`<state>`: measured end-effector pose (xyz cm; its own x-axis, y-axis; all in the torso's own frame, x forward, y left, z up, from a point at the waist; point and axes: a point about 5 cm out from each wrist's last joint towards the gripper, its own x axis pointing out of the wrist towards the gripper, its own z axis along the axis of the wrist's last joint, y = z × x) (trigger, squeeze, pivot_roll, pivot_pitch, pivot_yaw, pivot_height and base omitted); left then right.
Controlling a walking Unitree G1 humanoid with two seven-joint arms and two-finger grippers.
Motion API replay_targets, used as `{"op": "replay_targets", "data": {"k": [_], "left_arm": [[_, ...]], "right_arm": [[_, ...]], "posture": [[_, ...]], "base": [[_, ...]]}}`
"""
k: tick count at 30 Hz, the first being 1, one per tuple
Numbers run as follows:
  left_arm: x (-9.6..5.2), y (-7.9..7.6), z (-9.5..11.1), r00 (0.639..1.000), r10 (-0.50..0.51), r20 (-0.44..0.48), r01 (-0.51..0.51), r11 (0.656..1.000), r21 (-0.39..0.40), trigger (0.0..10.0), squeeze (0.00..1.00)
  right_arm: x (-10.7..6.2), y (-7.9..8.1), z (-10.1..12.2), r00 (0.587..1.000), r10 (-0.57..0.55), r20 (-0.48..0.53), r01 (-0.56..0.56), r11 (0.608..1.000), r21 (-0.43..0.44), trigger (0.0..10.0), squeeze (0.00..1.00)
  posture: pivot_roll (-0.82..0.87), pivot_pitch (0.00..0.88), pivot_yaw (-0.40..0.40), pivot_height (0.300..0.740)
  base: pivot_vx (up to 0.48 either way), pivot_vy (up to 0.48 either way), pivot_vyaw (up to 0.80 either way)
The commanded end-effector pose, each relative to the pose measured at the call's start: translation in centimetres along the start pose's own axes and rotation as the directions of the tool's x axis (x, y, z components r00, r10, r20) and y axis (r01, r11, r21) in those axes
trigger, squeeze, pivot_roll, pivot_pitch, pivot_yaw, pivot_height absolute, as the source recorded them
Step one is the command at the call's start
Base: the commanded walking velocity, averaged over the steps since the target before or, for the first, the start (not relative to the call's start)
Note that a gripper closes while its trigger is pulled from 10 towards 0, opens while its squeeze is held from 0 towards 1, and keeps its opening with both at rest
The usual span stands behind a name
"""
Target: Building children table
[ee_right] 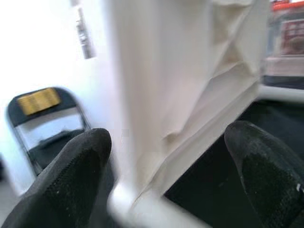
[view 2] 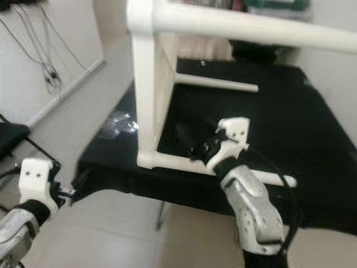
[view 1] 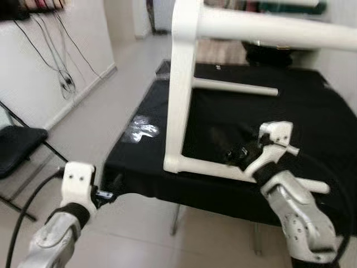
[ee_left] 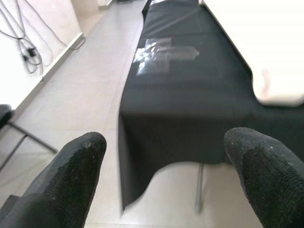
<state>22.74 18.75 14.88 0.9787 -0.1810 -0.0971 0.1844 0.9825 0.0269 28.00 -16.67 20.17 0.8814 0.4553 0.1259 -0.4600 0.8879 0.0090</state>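
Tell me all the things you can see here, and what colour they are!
table frame: one, white, standing on its side on the black cloth
black cloth: one, black, draped over a table
clear sticky tape: crossed strips, shiny, on the cloth's left part
folding chair: one, black, on the floor at left
cables: several, dark, hanging down the white wall
floor: beige tiles
left pincer: one, black fingers, open, off the cloth's near corner
right pincer: one, black fingers, open around the frame's lower rail

The white table frame (view 1: 181, 95) looks like smooth plastic. The black cloth (view 1: 312, 111) is soft and matt. The floor (view 1: 111, 95) is shiny tile.
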Motion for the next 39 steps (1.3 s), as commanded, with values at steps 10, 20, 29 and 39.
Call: {"op": "replay_targets", "data": {"k": [10, 20, 29, 39], "left_arm": [[0.2, -1.4, -0.3, 0.995, -0.099, 0.013, 0.099, 0.995, 0.000, 10.0, 0.00], [0.1, -3.1, -0.9, 0.984, -0.176, 0.006, 0.176, 0.984, -0.025, 10.0, 0.00], [-0.5, -3.7, -0.9, 0.982, -0.189, 0.011, 0.189, 0.982, -0.026, 10.0, 0.00], [-1.7, -4.2, -0.8, 0.982, -0.191, 0.007, 0.191, 0.981, -0.038, 10.0, 0.00]], "right_arm": [[-0.6, 5.3, -1.1, 0.874, 0.452, -0.179, -0.476, 0.869, -0.135, 10.0, 0.00], [4.7, 4.8, -2.4, 0.923, 0.298, -0.242, -0.359, 0.895, -0.266, 10.0, 0.00], [8.6, 3.9, -1.5, 0.917, 0.331, -0.221, -0.387, 0.871, -0.302, 10.0, 0.00], [12.0, 3.9, 1.4, 0.913, 0.382, -0.145, -0.408, 0.851, -0.330, 10.0, 0.00]], "posture": [[0.05, 0.107, 0.016, 0.740], [0.06, 0.119, 0.012, 0.740], [0.08, 0.151, -0.003, 0.740], [0.10, 0.194, -0.017, 0.740]], "base": [[0.000, 0.000, 0.00], [0.000, 0.000, 0.00], [0.000, 0.000, 0.00], [0.000, 0.000, 0.00]]}}
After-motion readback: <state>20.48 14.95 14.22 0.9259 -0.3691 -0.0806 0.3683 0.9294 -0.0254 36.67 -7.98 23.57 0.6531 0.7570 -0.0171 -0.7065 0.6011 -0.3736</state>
